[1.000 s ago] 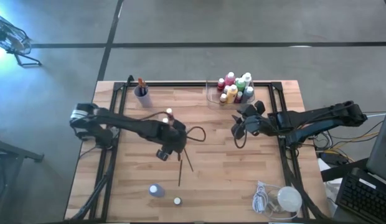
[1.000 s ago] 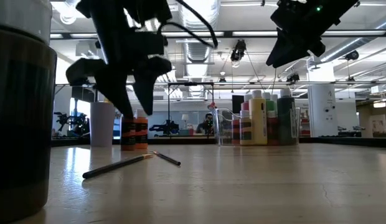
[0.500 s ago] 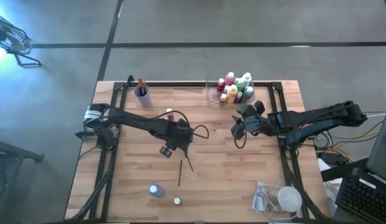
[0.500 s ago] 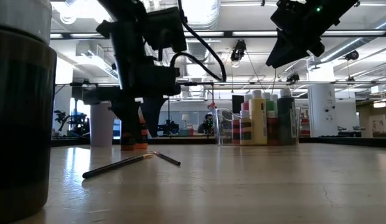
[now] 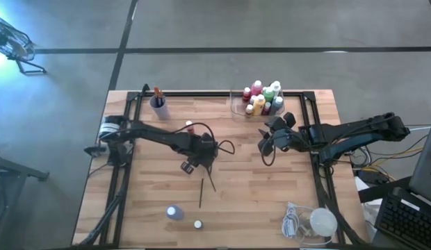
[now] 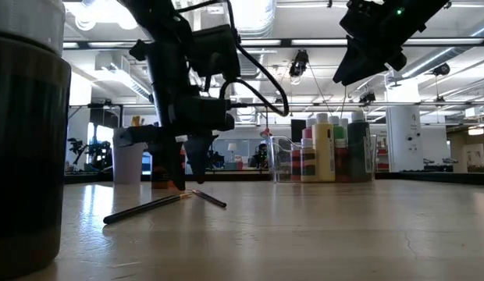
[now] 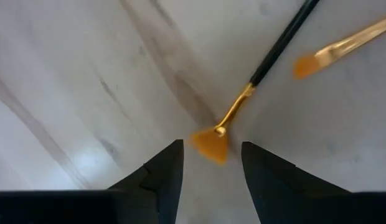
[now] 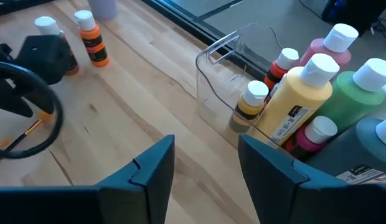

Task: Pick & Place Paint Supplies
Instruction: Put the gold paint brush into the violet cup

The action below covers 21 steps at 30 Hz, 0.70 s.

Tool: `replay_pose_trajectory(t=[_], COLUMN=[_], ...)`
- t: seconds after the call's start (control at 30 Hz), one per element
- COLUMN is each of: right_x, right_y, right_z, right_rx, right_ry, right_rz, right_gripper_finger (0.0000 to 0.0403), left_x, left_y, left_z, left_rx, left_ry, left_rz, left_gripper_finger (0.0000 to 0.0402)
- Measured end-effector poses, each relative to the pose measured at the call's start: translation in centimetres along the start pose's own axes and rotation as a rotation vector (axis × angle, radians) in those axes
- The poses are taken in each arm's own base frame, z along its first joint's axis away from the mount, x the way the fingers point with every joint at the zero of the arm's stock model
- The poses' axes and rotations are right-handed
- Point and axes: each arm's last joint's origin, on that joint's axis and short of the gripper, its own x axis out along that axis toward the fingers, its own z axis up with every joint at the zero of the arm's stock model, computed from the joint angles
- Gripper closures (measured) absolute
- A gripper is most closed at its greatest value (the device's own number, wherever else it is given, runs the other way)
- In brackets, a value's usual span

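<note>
Left tool point(image 7: 208, 163) low over tabletop point(image 5: 243, 201) centre, fingers spread, straddling the fan-shaped bristle tip of one brush point(image 7: 255, 81); nothing pinched yet. Second brush point(image 7: 342, 46) just beside, nearly crossing the first. Best to slide along from bristles to the dark handle, drop until fingers almost touch wood, close slowly, take one brush only. Loose bottles point(image 5: 174, 212) near the front edge, another point(image 5: 189, 126) behind the left arm. Further right, tray point(image 5: 240, 104) with bottle cluster point(image 5: 264, 98). Right tool point(image 5: 269, 141) hovering near that tray, fingers spread, empty.

Left wrist view alone giving bristle shape and finger straddle; high view only thin dark lines. Low view showing tool height above wood. Right wrist view showing room left in tray.
</note>
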Motion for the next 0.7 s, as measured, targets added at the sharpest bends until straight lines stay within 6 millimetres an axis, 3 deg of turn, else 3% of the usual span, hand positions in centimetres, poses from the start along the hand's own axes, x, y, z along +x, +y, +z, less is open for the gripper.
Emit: replay_pose_trajectory(t=[0.47,0.7], right_x=[0.0,0.0], right_y=[0.0,0.0], right_z=[0.0,0.0], right_rx=[-0.008,-0.009], right_ry=[0.001,0.002], right_rz=[0.0,0.001], right_gripper_finger=[0.0259,0.0247], left_x=[1.2,1.3], left_y=[1.2,1.1], left_z=[-1.1,-1.1], left_rx=[-0.016,0.009], left_ry=[-0.055,-0.072], left_rz=[-0.113,-0.133], left_gripper_finger=[0.0237,0.0273])
